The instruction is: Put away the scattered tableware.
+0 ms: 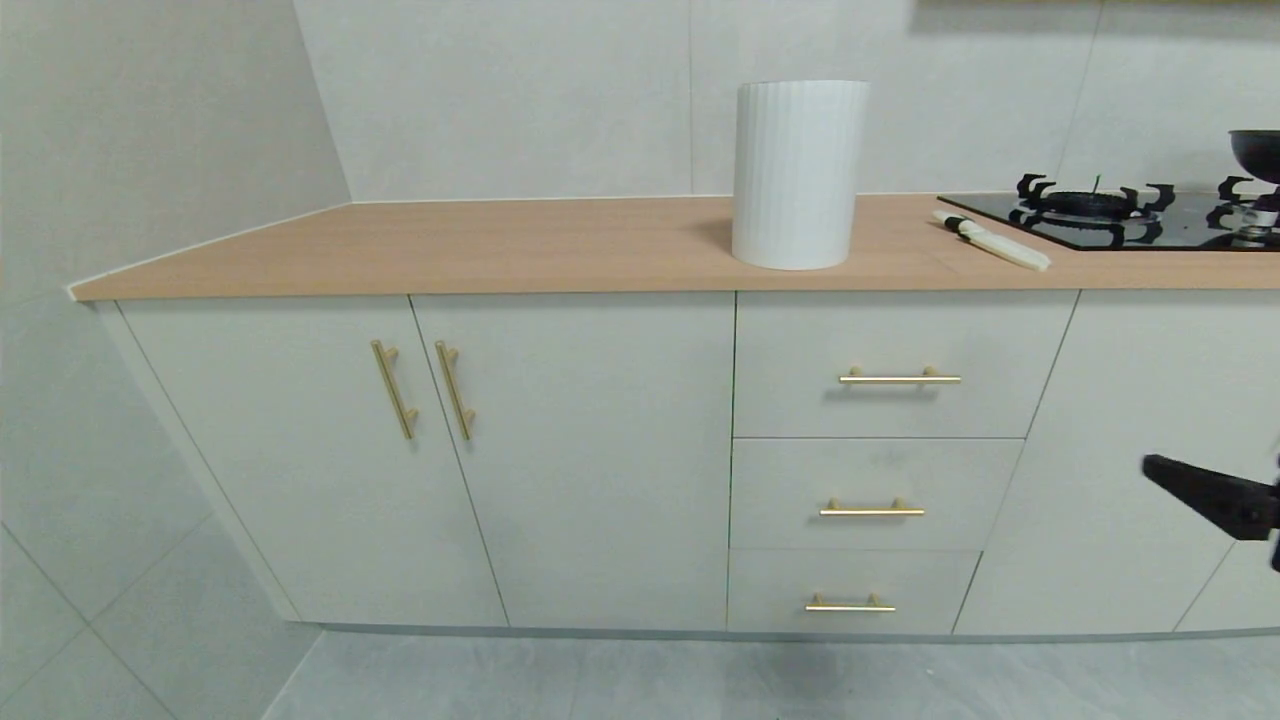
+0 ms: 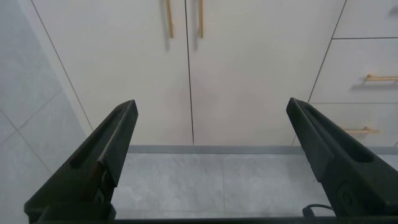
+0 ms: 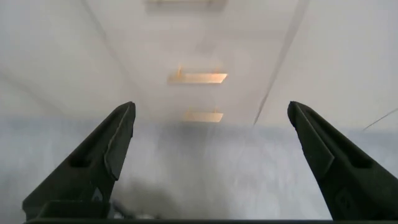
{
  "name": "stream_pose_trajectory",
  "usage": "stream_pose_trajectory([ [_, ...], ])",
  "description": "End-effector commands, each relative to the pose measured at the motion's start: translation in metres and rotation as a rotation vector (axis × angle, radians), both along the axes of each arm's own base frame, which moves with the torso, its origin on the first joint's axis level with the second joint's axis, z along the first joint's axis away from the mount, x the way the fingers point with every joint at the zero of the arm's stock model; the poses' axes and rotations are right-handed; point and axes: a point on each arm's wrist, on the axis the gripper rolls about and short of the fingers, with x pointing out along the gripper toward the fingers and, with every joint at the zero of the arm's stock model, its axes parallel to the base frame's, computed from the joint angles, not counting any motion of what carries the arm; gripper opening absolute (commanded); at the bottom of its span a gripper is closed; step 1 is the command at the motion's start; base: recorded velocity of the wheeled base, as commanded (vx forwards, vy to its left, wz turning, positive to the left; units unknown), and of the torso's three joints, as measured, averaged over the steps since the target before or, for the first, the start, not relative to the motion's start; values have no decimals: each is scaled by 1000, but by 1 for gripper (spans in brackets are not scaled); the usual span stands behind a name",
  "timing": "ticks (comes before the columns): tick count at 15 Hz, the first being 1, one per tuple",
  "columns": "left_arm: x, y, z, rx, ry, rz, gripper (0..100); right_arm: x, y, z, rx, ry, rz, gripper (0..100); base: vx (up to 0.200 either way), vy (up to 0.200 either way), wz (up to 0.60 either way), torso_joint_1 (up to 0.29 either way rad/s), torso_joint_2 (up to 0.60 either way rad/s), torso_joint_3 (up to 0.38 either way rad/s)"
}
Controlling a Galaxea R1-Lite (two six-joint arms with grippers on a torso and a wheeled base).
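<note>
A slender pale bundle with a black band lies on the wooden countertop (image 1: 450,245), just left of the black gas hob (image 1: 1120,215). To its left stands a tall white ribbed cylinder (image 1: 798,175), upright. My left gripper (image 2: 211,106) is open and holds nothing; it hangs low before the double cabinet doors (image 2: 186,68), above the floor. My right gripper (image 3: 211,107) is also open and holds nothing, facing the lower drawer handles (image 3: 198,78). One of its black fingers (image 1: 1205,492) pokes in at the right edge of the head view, well below the counter.
Under the counter are two shut doors with gold handles (image 1: 425,388) and a stack of three shut drawers (image 1: 880,490). A dark pot (image 1: 1258,152) sits on the hob at the far right. A tiled wall meets the counter's left end. Grey floor tiles (image 1: 640,680) lie in front.
</note>
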Motion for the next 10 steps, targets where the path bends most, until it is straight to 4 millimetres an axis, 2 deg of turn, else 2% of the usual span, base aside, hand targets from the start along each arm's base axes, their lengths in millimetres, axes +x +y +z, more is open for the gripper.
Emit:
stream_pose_trajectory([
  [1,0,0,0,0,0,1,100,-68,-30,-3,-120,-207,-178,100,0,0,0,0,0,0],
  [3,0,0,0,0,0,1,100,-85,-38,-9,-191,-237,-296,100,0,0,0,0,0,0],
  [5,0,0,0,0,0,1,100,-117,-42,-21,-236,-329,-365,100,0,0,0,0,0,0],
  [8,0,0,0,0,0,1,100,-139,-42,-44,-240,-393,-446,100,0,0,0,0,0,0],
  [10,0,0,0,0,0,1,100,-150,-41,-54,-236,-425,-439,100,0,0,0,0,0,0],
])
